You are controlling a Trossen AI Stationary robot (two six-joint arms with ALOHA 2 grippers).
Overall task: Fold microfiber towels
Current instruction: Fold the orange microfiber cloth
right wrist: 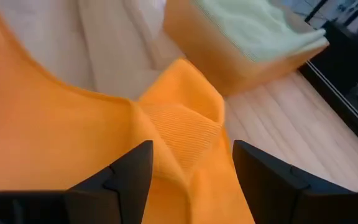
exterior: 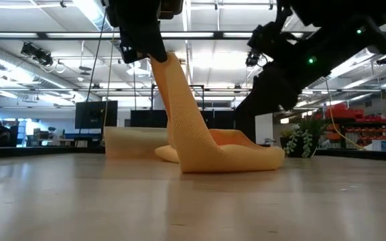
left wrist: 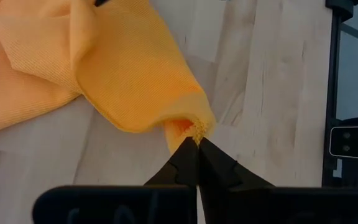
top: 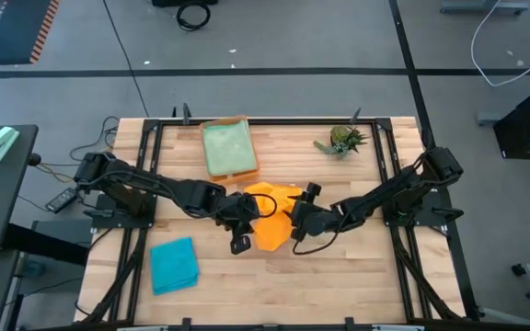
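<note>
While the teal towel [top: 173,265] lies folded and flat near the table's front left corner, well apart from the work, nothing there is touched. Farther in, the left gripper [top: 238,222] is seen in the middle of the table [top: 339,276], its fingers pressed together on a corner of the orange towel [top: 270,221]; in the left wrist view a small pinch of cloth [left wrist: 194,129] is caught between the fingertips. From the low view that corner is held raised, so that a band of cloth rises steeply while the rest sags on the wood. Behind it, toward the far edge, the orange tray [top: 230,150] is seen with a sage green towel [top: 225,147] lying in it. To the right of the orange towel the right gripper [top: 294,224] is held just above the cloth with its fingers wide apart, clamped on nothing; in its wrist view the cloth lies between and beneath them. At the far right a small plant [top: 342,140] stands untouched.

The hold is judged to be thin: only the very tip of the corner is taken, so it could be lost if the cloth is pulled quickly or dragged against the table. If the right fingers are closed on a bunched ridge instead of a clean edge, a crooked fold may be produced. The tray could also be nudged if the raised corner is swung too far back.
</note>
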